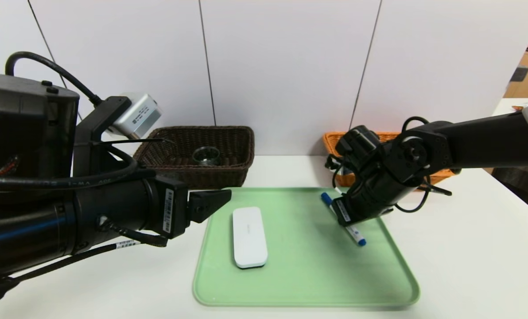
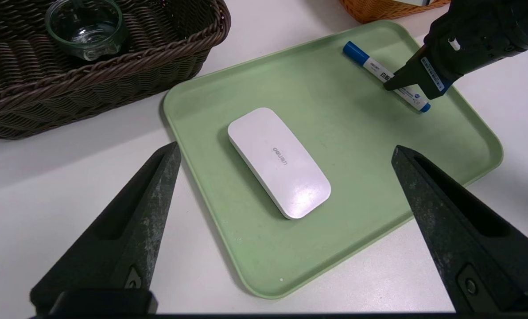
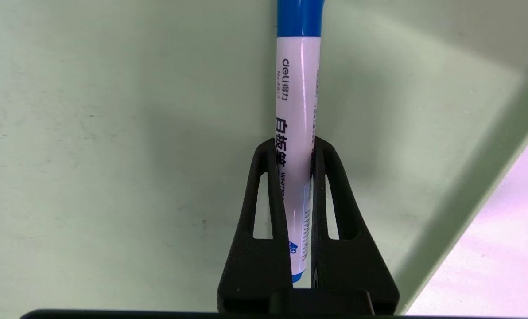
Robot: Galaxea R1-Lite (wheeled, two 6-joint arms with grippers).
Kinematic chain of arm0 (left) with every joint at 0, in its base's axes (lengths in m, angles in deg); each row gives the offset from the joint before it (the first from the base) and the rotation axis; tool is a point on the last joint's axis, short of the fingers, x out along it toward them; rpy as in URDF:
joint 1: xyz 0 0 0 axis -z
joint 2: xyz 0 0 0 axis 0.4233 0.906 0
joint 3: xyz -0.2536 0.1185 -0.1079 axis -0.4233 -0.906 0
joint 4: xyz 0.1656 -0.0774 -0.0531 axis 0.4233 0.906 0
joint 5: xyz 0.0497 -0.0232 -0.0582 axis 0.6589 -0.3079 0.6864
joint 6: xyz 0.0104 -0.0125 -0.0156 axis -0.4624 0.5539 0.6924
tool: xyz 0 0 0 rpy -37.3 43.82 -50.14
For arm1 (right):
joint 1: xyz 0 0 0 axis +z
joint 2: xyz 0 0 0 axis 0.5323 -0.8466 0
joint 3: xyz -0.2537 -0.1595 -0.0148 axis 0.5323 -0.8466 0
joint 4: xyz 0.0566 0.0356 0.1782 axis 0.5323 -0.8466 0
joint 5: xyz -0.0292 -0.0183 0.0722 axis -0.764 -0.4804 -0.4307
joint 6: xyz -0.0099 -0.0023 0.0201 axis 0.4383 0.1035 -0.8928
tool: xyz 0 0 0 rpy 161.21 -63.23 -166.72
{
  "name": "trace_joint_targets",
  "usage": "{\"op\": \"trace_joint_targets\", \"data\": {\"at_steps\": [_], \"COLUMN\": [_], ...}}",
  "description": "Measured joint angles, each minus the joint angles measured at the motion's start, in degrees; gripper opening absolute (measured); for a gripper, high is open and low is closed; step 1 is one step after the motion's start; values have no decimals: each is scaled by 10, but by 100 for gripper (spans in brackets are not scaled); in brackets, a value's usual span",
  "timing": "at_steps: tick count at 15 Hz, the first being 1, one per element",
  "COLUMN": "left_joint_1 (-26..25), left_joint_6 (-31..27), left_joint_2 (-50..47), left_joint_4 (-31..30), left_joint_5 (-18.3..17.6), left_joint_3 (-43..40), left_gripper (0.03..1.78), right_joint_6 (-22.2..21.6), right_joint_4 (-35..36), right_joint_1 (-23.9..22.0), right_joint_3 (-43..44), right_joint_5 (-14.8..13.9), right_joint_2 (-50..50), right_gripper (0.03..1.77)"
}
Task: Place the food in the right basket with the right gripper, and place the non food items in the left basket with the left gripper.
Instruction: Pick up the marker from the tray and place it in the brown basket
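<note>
My right gripper (image 3: 296,155) has its jaws closed snugly on the whiteboard marker (image 3: 296,133), pinching the white barrel near its middle while the blue cap sticks well out ahead of the jaw tips — and that is my worry, because a marker is not food and belongs with the left gripper and the dark brown basket (image 1: 228,146), not the orange basket (image 1: 335,141) just behind this arm. If I lift from here, the marker may end up in the wrong basket; even with this near-central hold, the capped end could also swing or slip between the jaws. The marker lies on the green tray (image 1: 299,283), near its far right corner, and I cannot tell whether it has left the surface. The right arm reaches in from the side, wrist bent steeply down over that corner. My left gripper (image 2: 286,177) hovers above the desk at the tray's left edge, jaws spread wide and empty, with the white case (image 2: 279,161) lying ahead of and between the two jaw tips, well below them. The glass jar (image 1: 206,156) already sits in the dark basket. I see no tin can anywhere.
</note>
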Motion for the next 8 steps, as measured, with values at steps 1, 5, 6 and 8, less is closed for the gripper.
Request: {"op": "trace_joint_targets", "data": {"at_steps": [1, 5, 6, 8], "left_joint_1": [0, 0, 0, 0], "left_joint_6": [0, 5, 5, 5], "left_joint_2": [-1, -8, -10, -16], "left_joint_4": [0, 1, 2, 2], "left_joint_5": [0, 2, 2, 9], "left_joint_3": [-1, -12, -19, -35], "left_gripper": [169, 169, 169, 169], "right_joint_6": [-2, -33, -49, -68], "right_joint_4": [0, 0, 0, 5], "right_joint_1": [6, 57, 73, 99], "right_joint_3": [7, 74, 98, 154], "right_joint_5": [0, 2, 2, 1], "right_joint_2": [4, 40, 49, 59], "right_gripper": [17, 17, 17, 17]}}
